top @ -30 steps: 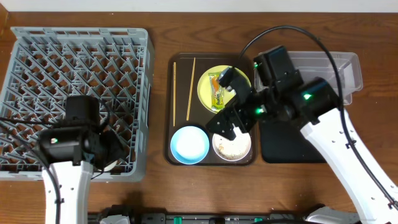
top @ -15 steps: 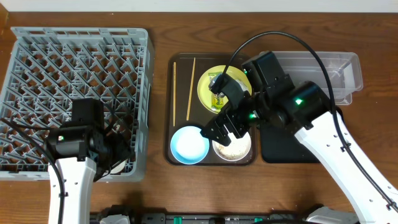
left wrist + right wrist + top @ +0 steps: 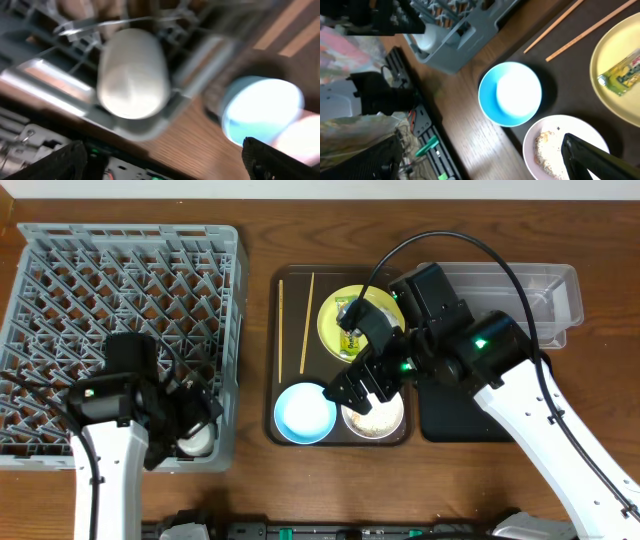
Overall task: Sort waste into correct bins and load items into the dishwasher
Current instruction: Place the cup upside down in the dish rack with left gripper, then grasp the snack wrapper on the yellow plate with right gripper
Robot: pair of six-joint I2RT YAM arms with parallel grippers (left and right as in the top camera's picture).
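White ceramic bowl (image 3: 577,131) holding beige rice-like scraps (image 3: 546,148) on flat brown tray (image 3: 288,385), just beside light blue bowl (image 3: 305,412). Right gripper (image 3: 362,385) above white bowl, fingers spread, empty. Left gripper (image 3: 162,164) spread, over large grey pegged plastic rack (image 3: 120,280) corner, near smooth white rounded object (image 3: 132,75)

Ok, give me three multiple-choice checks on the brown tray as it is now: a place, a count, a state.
1. The snack wrapper lies: A on the yellow plate; B in the clear tub; C in the dish rack.
2. Chopsticks on the brown tray: A one; B two; C four.
3. The light blue bowl is: A empty; B holding rice scraps; C upside down.
A, it rests on the plate; B, two sticks lie beside the plate; A, its inside is bare.
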